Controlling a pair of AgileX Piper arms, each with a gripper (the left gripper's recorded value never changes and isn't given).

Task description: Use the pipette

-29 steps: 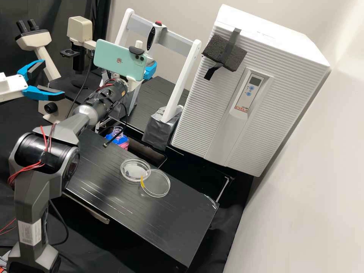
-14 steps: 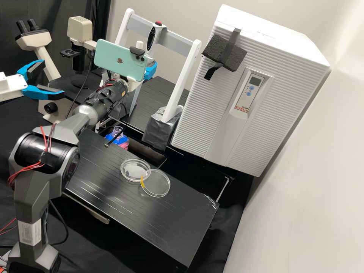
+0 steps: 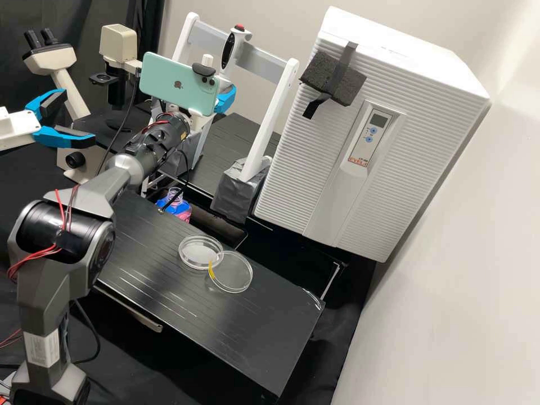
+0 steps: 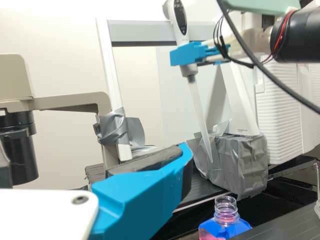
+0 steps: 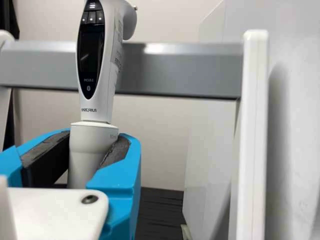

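High view: left pincer [image 3: 79, 117] spread wide with nothing in it, beside the microscope [image 3: 50, 59] at the table's [image 3: 253, 332] far left. Right pincer [image 3: 224, 100] clenched on the pipette [image 3: 232, 44], raised in front of the white stand [image 3: 270, 118]. Left wrist view: pipette [image 4: 181, 22] upright in right pincer [image 4: 197, 52], tip hanging clear of the open pink bottle [image 4: 225, 220]. Right wrist view: blue fingers [image 5: 122, 170] grip pipette [image 5: 97, 65] below its handle.

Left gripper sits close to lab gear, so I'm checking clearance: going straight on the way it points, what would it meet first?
Likely the white stand's taped post; the left gripper has the microscope close beside that line. Depth is unclear.
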